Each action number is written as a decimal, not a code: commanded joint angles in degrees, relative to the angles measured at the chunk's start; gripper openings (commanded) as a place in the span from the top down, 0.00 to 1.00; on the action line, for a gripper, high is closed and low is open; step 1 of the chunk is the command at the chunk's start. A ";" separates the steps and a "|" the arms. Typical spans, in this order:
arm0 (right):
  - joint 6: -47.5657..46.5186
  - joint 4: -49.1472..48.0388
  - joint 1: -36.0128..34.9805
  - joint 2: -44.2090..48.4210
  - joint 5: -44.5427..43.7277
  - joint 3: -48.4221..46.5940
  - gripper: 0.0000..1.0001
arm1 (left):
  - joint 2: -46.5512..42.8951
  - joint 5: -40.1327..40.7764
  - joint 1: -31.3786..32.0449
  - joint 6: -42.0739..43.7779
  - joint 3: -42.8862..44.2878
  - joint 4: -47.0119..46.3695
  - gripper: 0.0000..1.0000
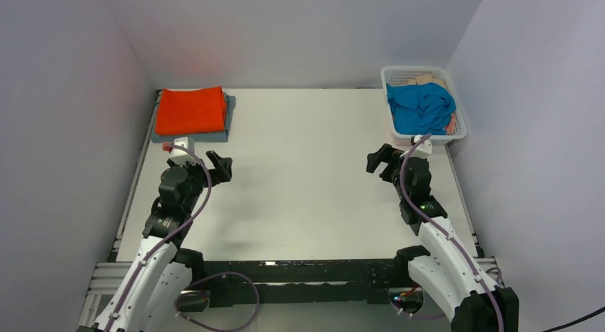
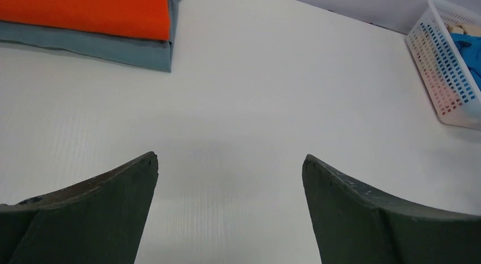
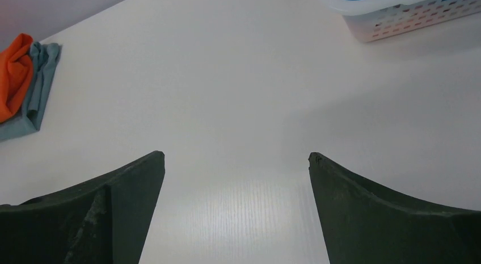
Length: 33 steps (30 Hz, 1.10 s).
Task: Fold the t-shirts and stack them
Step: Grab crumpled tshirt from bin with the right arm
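A folded orange t-shirt [image 1: 190,110] lies on a folded grey t-shirt [image 1: 192,136] at the table's back left; both also show in the left wrist view, orange [image 2: 85,11] on grey [image 2: 113,47]. A crumpled teal-blue t-shirt [image 1: 421,107] fills the white basket [image 1: 460,132] at the back right, with beige cloth [image 1: 428,81] behind it. My left gripper [image 1: 222,166] is open and empty just in front of the stack. My right gripper [image 1: 378,161] is open and empty in front of the basket. Both hover over bare table.
Grey walls close the table on the left, back and right. The basket shows at the right edge of the left wrist view [image 2: 448,76] and at the top of the right wrist view [image 3: 397,14]. A black rail [image 1: 300,268] runs along the near edge.
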State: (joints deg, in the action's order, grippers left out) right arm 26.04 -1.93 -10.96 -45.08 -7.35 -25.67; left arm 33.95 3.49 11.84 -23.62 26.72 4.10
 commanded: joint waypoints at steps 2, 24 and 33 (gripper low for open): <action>-2.05 -5.29 0.09 -1.43 1.44 -1.55 0.00 | 0.50 -1.08 0.02 0.59 1.43 -1.10 0.01; 0.57 14.05 17.13 -56.17 -18.15 -61.51 0.00 | 0.49 0.21 -0.02 1.17 1.75 -1.04 0.01; -5.72 12.40 18.49 -74.87 -20.09 -77.80 0.02 | 3.68 0.90 -0.06 0.89 2.42 -1.40 0.00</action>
State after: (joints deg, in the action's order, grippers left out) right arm 24.16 11.57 7.42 -116.11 -25.12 -97.34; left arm 36.29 3.90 11.84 -23.22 26.74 4.43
